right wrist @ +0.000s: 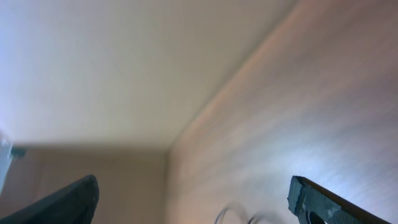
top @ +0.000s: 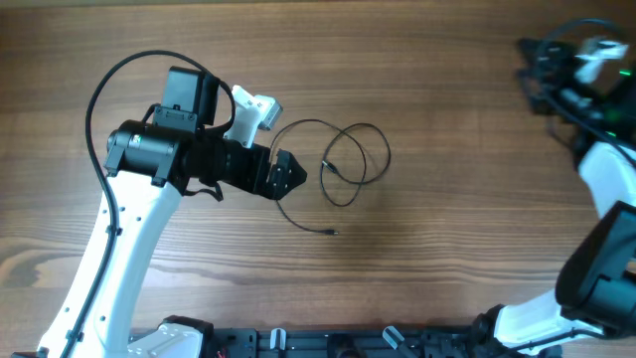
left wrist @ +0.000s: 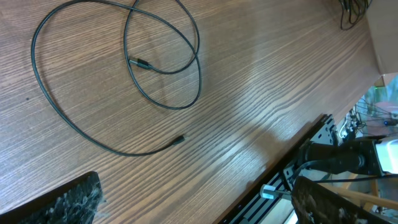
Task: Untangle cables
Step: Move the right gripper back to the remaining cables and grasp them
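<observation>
Both grippers: left gripper (top: 286,175) and right gripper (right wrist: 193,202) stand wide apart, holding nothing.
Nearer arm: left, its tip just beside the cable (left wrist: 199,74); the right is well apart at 2 o'clock.
Cable from left gripper: loops at 3 o'clock, free plug end (top: 331,233) at 5 o'clock.
Long axis: roughly 9-to-3, seen from overhead.

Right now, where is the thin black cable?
Overhead view: the cable lies loosely looped mid-frame on the table, just right of the left arm's open fingers, not held.
</observation>
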Available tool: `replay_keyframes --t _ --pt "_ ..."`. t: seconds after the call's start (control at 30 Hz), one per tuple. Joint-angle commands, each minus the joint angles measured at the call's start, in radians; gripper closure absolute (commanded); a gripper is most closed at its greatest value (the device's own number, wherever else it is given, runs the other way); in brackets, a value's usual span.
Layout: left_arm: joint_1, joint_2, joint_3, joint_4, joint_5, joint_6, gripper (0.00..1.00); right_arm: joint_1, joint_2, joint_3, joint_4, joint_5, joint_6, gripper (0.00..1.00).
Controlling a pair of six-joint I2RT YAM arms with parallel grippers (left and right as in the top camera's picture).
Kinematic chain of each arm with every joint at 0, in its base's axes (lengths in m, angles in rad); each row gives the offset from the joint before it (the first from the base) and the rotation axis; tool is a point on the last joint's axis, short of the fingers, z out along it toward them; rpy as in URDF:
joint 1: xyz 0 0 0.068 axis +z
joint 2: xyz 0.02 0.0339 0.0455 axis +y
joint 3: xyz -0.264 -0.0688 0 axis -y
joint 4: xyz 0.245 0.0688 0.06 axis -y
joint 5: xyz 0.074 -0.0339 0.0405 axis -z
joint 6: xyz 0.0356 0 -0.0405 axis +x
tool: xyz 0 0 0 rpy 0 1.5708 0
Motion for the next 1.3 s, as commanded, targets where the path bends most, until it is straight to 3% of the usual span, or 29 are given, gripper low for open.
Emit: replay_keyframes --t 0.0,0.1,0.2,0.43,0.53,0.77,0.87,1.0,1.27 --pt "0.001 0.005 0.001 0.000 0.000 0.001 0.00 0.146 -0.013 0.001 -0.080 -0.106 0.004 0.00" --pt "0.001 0.005 0.001 -0.002 -0.021 -0.001 0.00 0.219 -0.013 -0.001 -0.203 -0.198 -0.004 0.00" --pt "0.001 0.005 0.001 -0.013 -0.089 -0.054 0.00 0.286 -0.013 -0.016 -0.396 -0.236 -0.166 0.00" --pt "0.001 0.005 0.001 -0.054 -0.121 -0.056 0.00 0.423 -0.013 -0.048 -0.902 -0.060 -0.505 0.00" --pt "0.001 0.005 0.001 -0.054 -0.120 -0.056 0.00 0.496 -0.013 -0.048 -1.017 0.070 -0.587 0.00" --pt "0.001 0.005 0.001 -0.058 -0.120 -0.055 0.00 0.658 -0.013 -0.049 -1.056 0.314 -0.575 0.00" --pt "0.001 0.005 0.001 -0.053 -0.131 -0.052 0.00 0.729 -0.013 -0.049 -1.038 0.442 -0.441 0.00" --pt "0.001 0.005 0.001 -0.050 -0.166 -0.058 0.00 0.818 -0.011 -0.049 -0.960 0.578 -0.302 0.00" --pt "0.001 0.005 0.001 -0.054 -0.168 -0.079 0.00 0.933 -0.005 -0.049 -0.737 0.617 -0.298 0.00"
